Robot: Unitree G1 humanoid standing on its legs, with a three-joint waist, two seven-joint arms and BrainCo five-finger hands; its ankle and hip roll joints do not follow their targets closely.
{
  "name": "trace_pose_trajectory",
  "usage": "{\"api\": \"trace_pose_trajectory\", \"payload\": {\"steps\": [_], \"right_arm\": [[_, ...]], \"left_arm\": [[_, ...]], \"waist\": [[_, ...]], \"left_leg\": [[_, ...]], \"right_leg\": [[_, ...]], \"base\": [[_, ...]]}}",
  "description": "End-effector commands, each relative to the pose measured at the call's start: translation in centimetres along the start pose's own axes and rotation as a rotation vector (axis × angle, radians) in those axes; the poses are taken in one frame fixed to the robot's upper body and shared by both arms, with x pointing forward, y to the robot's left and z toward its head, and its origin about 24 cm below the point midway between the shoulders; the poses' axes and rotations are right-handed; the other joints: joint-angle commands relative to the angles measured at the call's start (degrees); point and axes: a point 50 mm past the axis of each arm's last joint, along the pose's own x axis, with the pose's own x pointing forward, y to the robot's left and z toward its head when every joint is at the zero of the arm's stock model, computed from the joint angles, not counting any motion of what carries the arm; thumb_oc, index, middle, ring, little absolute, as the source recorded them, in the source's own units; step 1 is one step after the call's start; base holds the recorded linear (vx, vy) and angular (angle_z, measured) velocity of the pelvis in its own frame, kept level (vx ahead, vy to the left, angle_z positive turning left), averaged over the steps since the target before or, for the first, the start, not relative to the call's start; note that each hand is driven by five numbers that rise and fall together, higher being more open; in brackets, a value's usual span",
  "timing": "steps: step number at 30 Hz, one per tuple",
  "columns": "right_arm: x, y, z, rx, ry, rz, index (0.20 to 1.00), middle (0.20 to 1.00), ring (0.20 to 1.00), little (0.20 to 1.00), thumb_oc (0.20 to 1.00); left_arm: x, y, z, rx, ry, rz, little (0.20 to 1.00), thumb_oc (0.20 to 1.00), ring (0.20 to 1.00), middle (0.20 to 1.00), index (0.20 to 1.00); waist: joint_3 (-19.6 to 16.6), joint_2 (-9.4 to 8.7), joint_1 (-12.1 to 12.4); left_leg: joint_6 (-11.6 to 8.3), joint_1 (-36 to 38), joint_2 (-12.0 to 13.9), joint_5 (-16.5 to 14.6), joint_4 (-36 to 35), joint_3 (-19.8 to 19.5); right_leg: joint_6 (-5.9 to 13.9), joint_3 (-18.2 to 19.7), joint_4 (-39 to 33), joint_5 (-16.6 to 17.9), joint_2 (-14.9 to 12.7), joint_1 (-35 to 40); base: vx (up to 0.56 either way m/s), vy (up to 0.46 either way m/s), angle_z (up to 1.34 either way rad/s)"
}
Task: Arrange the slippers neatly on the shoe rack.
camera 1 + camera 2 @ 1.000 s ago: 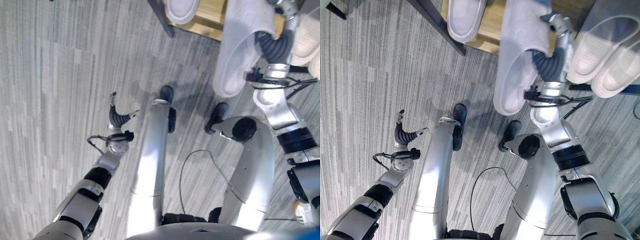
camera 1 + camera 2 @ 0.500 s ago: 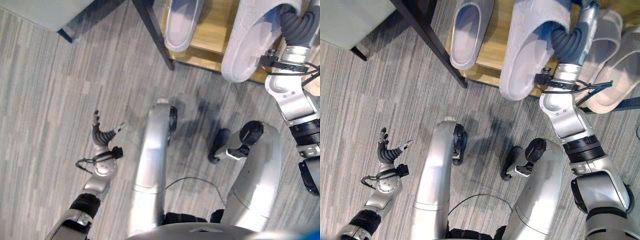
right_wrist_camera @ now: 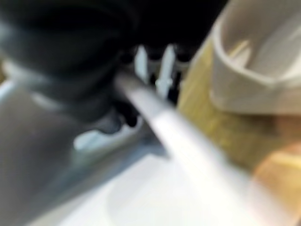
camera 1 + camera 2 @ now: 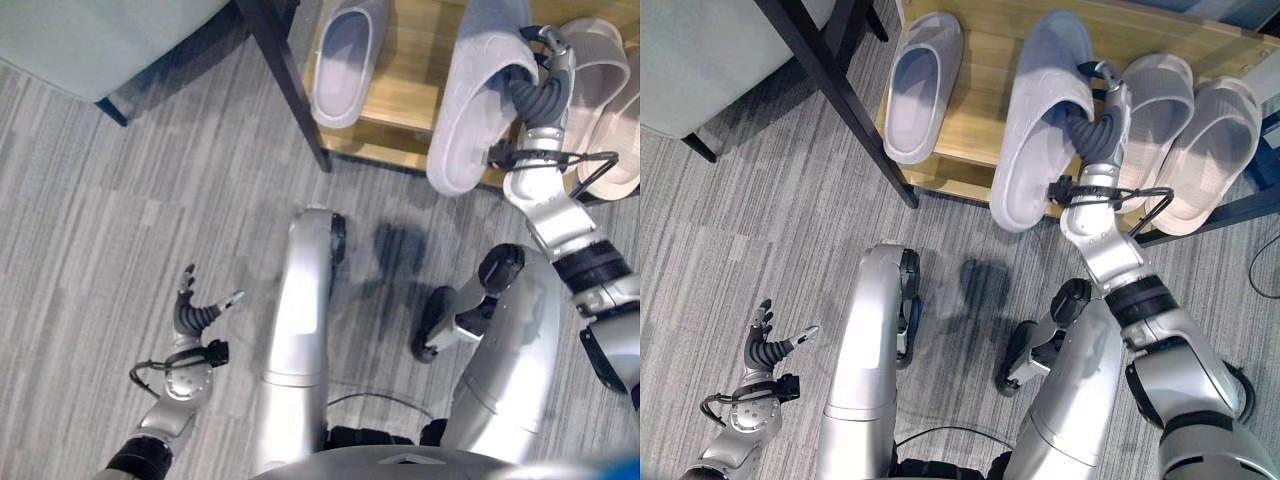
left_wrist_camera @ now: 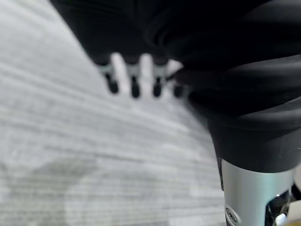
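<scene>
At the lower left of the right eye view the left robot hand (image 4: 768,349) hung over the striped grey floor (image 4: 730,260), fingers spread and relaxed, holding nothing, well apart from the rack. In its own wrist view its fingers (image 5: 134,80) showed straight over bare floor.

Up and to the right, a dark frame leg (image 4: 835,95) crossed the picture at the upper left, and beyond it lay the wooden shelf (image 4: 980,90) of the shoe rack. A single pale slipper (image 4: 923,85) sat on the shelf's left part, its long axis running roughly up and down the frame, toe toward the top.

Next to the right came the held slipper (image 4: 1035,115). The right robot hand (image 4: 1098,120) had its thumb pushed into the slipper's opening and its fingers outside, along the right side of the upper, so the slipper hung from that hand. Its long axis ran from the top centre of the frame down and slightly left, nearly parallel to the resting slipper but well apart from it; its lower end overhung the shelf's front edge above the floor.

At the far right a pair of beige slippers (image 4: 1210,150) lay side by side on the shelf, just beside the right robot hand.

The coming move seemed to turn on the bare stretch of shelf between the single slipper and the held one: the held slipper probably needed to travel toward the top left of the frame and settle flat, parallel to its mate.
</scene>
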Motion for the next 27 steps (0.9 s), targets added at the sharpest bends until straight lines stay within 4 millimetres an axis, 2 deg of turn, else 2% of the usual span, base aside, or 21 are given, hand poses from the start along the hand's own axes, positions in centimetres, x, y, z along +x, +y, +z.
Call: {"api": "trace_pose_trajectory", "payload": {"steps": [1,6,14,18,21,26,27], "right_arm": [[2.4,0.1,5.5,0.107,-0.199,-0.013,0.2,0.2,0.2,0.2,0.2],[3.1,1.5,6.7,0.089,-0.22,0.039,0.2,0.2,0.2,0.2,0.2],[4.4,3.0,7.1,-0.018,-0.189,0.045,0.2,0.2,0.2,0.2,0.2],[4.8,2.8,6.1,-0.08,-0.145,0.032,0.2,0.2,0.2,0.2,0.2],[5.0,2.6,5.1,-0.202,-0.13,0.051,0.2,0.2,0.2,0.2,0.2],[4.9,2.7,4.4,-0.246,-0.111,0.038,0.2,0.2,0.2,0.2,0.2],[4.8,2.5,3.6,-0.262,-0.081,0.028,0.2,0.2,0.2,0.2,0.2]], "left_arm": [[-0.9,0.1,0.1,0.009,-0.027,-0.052,1.0,1.0,1.0,1.0,1.0],[-0.6,-0.1,0.2,0.031,-0.037,-0.08,1.0,1.0,1.0,1.0,1.0],[-0.5,-0.6,0.2,-0.003,-0.019,-0.108,1.0,1.0,1.0,1.0,1.0],[-0.7,-0.6,-0.3,-0.058,0.02,-0.091,1.0,1.0,1.0,1.0,1.0],[-1.0,-0.8,-0.5,-0.044,0.023,-0.119,1.0,1.0,1.0,1.0,1.0],[-1.2,-1.0,-0.5,-0.018,0.019,-0.148,1.0,1.0,1.0,1.0,1.0],[-1.3,-1.1,-0.6,-0.002,0.018,-0.16,1.0,1.0,1.0,1.0,1.0]], "waist": [[0.37,1.84,2.98],[0.37,1.17,3.65],[0.37,1.18,4.66],[0.37,0.89,5.03],[0.37,0.61,5.37],[0.37,0.55,5.37],[0.37,0.55,5.42]], "left_leg": [[2.17,3.1,0.06,-6.77,-4.37,-2.4],[1.89,3.1,-0.02,-7.24,-4.4,-2.38],[1.45,3.1,-0.09,-7.69,-4.31,-2.42],[1.3,3.1,-0.1,-8.04,-4.14,-2.15],[1.29,3.1,-0.3,-8.48,-4.1,-2.03],[1.39,3.1,-0.29,-8.69,-4.09,-1.82],[1.39,3.1,-0.32,-8.75,-4.0,-1.77]], "right_leg": [[-0.42,7.97,-2.24,1.62,1.51,1.09],[-0.38,8.08,-2.06,1.79,1.35,1.09],[-0.53,8.25,-2.18,2.1,1.05,1.09],[-0.33,8.1,-2.1,2.21,0.56,1.09],[-0.02,8.19,-2.36,2.81,0.28,1.2],[0.14,8.16,-2.77,3.08,0.23,1.64],[0.31,8.21,-2.84,3.24,0.29,1.71]], "base": [[0.0,0.0,0.0],[0.0,0.0,0.0],[0.0,0.0,0.0],[0.01,0.031,0.01],[0.0,0.013,0.01],[0.0,0.013,0.0],[0.01,0.047,0.0]]}}
